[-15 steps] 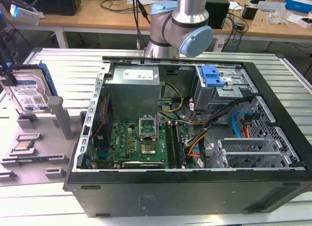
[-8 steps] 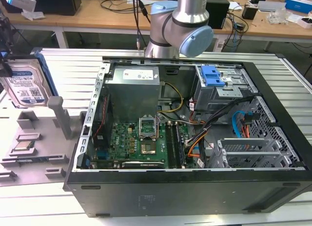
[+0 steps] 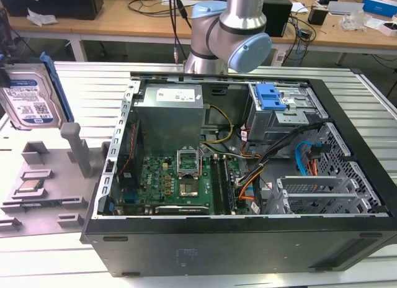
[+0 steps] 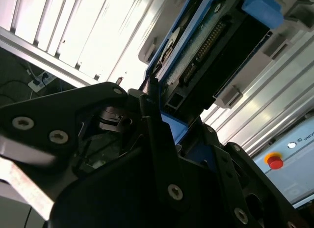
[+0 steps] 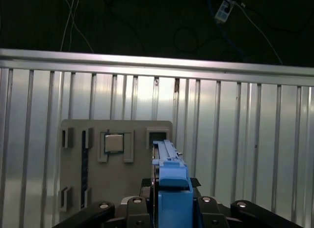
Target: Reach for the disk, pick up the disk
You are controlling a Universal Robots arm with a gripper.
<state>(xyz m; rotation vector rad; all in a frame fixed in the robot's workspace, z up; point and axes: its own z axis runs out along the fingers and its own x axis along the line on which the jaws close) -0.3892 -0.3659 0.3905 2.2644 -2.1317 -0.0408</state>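
We start with the slatted metal table (image 3: 87, 83). On it an open computer case (image 3: 248, 238) lies on its side, with the arm (image 3: 231, 27) rising behind it.

Toward the exterior view's left lies a grey tray (image 3: 37, 207) with posts and pockets. The disk (image 3: 28, 99) hangs above that tray at the exterior view's left edge.

The disk stands on edge, with its labelled face turned toward the exterior camera. Its long axis runs up and down with a slight lean, as the blue rail on its side shows. In the first wrist view we look along that rail, so the disk (image 5: 170, 184) points away from the wrist, down toward a pocket in the tray. The second wrist view shows the disk's (image 4: 206, 46) circuit-board side.

The gripper (image 5: 169, 204) has its fingers pressed in on both flat faces, pinching the disk near its upper end. We judge the reach done and the pick-up in hand. The disk looks clear of the tray, though we cannot be sure its lower end is quite free.

Any further lift, we think, calls for a straight pull along the long axis, a firm pinch, and care around the neighbouring posts.

A small square chip (image 5: 114, 143) sits in its own pocket just beside that slot.
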